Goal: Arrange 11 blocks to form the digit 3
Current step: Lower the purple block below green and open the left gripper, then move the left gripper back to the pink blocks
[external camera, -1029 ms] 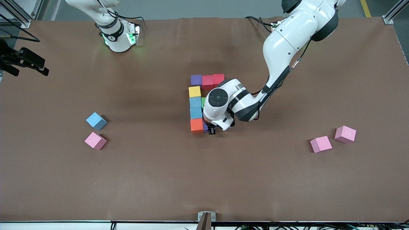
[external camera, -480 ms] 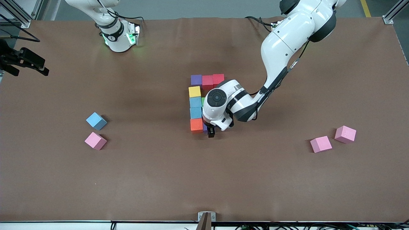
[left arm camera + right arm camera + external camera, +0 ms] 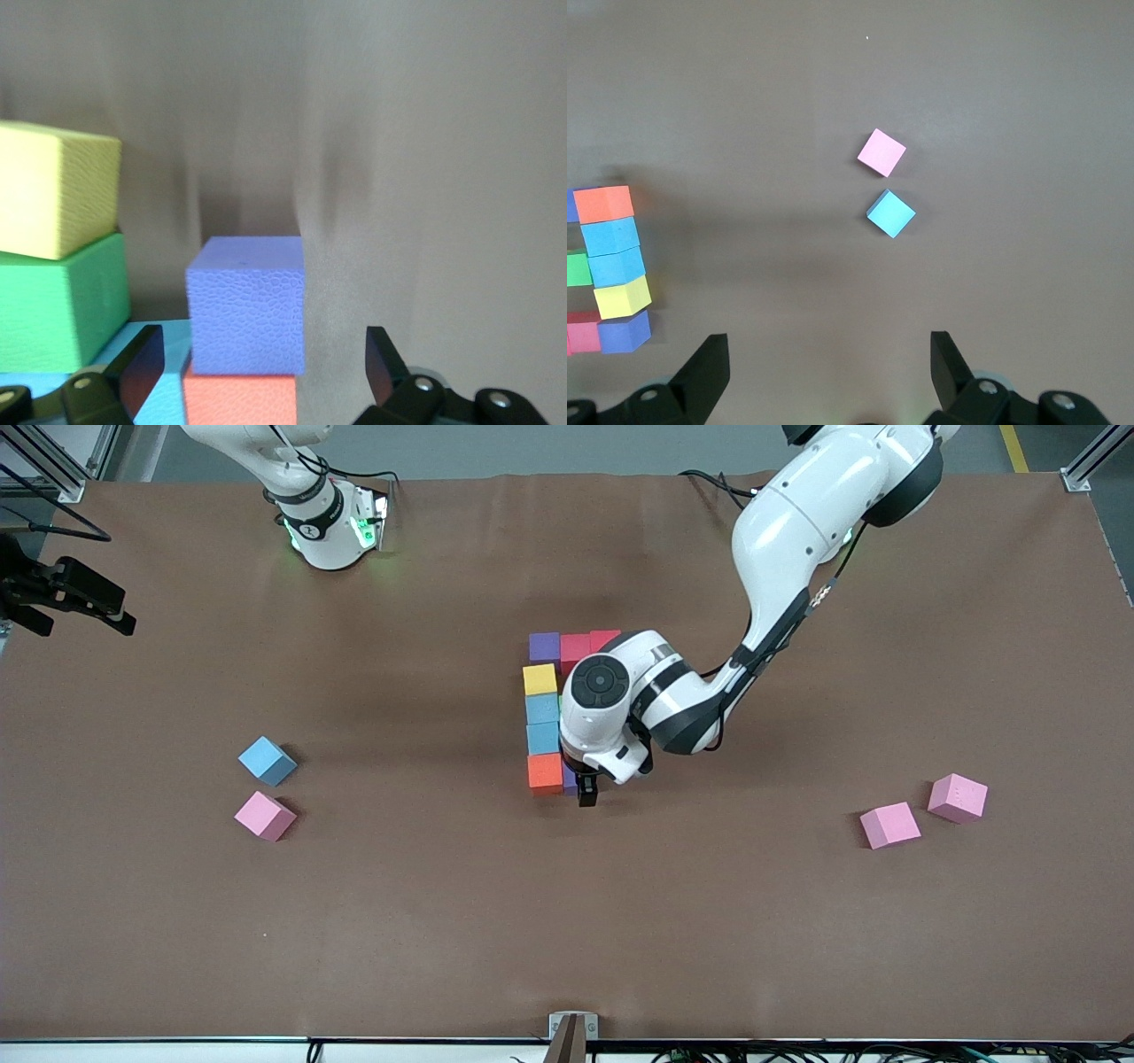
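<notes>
The block figure lies mid-table: a purple (image 3: pixel 544 646) and two red blocks (image 3: pixel 575 651) form one bar, and yellow (image 3: pixel 539 679), two light blue (image 3: pixel 542 708) and orange (image 3: pixel 545 771) form a column. A green block (image 3: pixel 563 707) is mostly hidden by the left arm. My left gripper (image 3: pixel 586 792) is open just over a purple block (image 3: pixel 246 305) that rests beside the orange block (image 3: pixel 239 400), its fingers (image 3: pixel 142 361) clear of it on both sides. My right gripper (image 3: pixel 828 372) is open and empty, high over the table, at the edge of the front view.
A loose light blue block (image 3: pixel 267 761) and a pink block (image 3: pixel 265 816) lie toward the right arm's end. Two pink blocks (image 3: pixel 889 825) (image 3: pixel 957 797) lie toward the left arm's end. My right gripper (image 3: pixel 66 593) juts in at the table's edge.
The left arm's wrist has risen and shifted slightly over the figure, with the gripper staying by the purple block. No block has moved.
</notes>
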Tool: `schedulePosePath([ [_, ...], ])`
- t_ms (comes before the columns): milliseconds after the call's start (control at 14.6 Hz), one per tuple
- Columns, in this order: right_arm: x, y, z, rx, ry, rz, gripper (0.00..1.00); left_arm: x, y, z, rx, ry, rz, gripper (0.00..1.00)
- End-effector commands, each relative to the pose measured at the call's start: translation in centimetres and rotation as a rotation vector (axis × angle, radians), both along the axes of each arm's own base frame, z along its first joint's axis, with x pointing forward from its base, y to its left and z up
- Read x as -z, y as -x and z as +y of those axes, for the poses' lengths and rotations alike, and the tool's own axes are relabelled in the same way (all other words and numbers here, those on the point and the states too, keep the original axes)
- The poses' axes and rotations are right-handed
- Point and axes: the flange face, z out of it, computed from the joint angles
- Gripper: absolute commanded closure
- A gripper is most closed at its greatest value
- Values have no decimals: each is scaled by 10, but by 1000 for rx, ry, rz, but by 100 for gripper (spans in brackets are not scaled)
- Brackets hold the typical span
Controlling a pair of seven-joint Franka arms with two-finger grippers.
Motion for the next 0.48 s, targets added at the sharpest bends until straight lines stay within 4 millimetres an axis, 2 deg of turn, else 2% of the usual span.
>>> schedulePosePath([
  [0, -1, -1, -2, -3, 7, -3, 0, -40, 4, 10, 53, -54, -9, 0],
  [137, -1, -1, -2, -3, 7, -3, 0, -59, -12, 38, 103, -89, -6, 0],
  [412, -2, 0, -2, -5, 7, -2, 0, -73, -59, 122, 217, -150, 42, 0],
])
